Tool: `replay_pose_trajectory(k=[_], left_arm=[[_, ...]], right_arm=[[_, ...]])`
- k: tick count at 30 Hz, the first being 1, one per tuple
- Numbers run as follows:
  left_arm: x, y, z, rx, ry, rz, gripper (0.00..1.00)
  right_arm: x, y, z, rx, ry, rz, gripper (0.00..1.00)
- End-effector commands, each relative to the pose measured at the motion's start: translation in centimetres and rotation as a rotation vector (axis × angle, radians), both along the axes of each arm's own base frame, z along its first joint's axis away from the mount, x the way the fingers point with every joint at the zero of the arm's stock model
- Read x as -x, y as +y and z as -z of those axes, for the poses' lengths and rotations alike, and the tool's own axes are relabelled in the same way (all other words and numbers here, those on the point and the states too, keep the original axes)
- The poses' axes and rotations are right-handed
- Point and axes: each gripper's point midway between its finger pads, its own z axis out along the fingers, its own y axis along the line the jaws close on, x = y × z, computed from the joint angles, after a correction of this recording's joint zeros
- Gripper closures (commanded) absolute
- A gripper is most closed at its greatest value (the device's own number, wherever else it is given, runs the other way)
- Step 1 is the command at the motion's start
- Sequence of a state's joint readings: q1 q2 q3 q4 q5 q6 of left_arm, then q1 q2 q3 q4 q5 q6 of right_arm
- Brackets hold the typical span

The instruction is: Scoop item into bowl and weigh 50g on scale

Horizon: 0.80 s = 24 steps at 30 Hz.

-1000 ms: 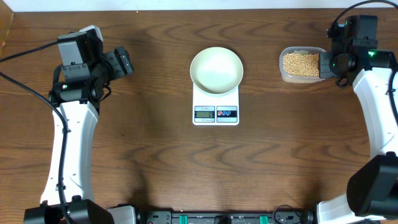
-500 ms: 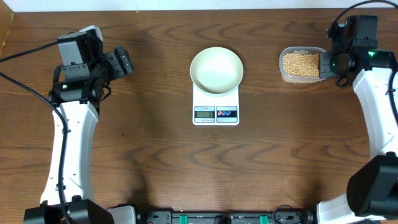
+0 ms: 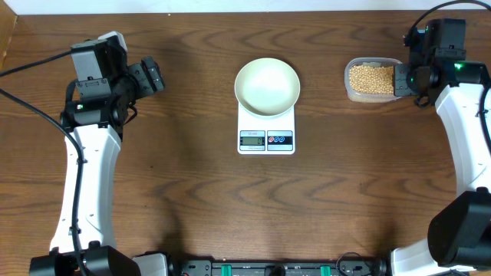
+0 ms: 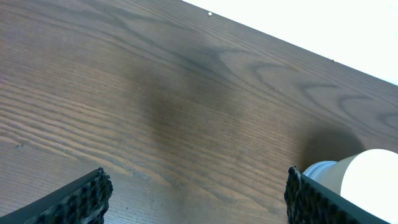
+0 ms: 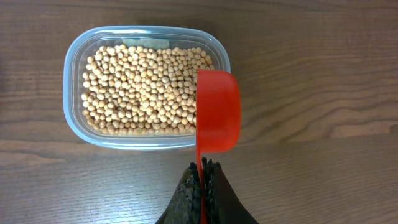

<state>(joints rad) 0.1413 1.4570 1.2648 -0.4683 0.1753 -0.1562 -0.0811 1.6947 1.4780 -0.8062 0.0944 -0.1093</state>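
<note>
Small round pale-tan beans (image 3: 370, 78) lie loose in clear plastic tub (image 5: 73, 62), well right of white digital scale (image 3: 266, 140); judged light, hard, apt to roll; best taken by scoop. By its handle, red plastic scoop (image 5: 217, 112) is clamped in right gripper (image 5: 202, 177); left gripper (image 4: 196, 190) is spread wide, empty.

A dark brown wooden table (image 3: 184, 176) with bold grain fills the view, ending at its far edge against a plain white strip (image 3: 230, 6). Toward the far right sits a clear plastic tub (image 5: 71, 112) — rounded-rectangular, lid off, upright on the wood. A red scoop (image 5: 217, 112) sits over the tub's right end, its round cup straddling the rim — whether they touch is unclear — its thin handle pointing away
</note>
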Motion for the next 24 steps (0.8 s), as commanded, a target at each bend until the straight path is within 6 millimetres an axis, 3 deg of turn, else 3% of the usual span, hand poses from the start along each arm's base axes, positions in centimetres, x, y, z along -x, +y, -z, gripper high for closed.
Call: replay_pose_trajectory(k=[1, 24], left_arm=[[-0.04, 0.31, -0.39, -0.019, -0.007, -0.002, 0.09], [-0.04, 0.31, -0.39, -0.019, -0.007, -0.002, 0.09]], right_arm=[[-0.01, 0.10, -0.23, -0.005, -0.009, 0.014, 0.99], [-0.06, 0.11, 0.45, -0.011, 0.007, 0.020, 0.99]])
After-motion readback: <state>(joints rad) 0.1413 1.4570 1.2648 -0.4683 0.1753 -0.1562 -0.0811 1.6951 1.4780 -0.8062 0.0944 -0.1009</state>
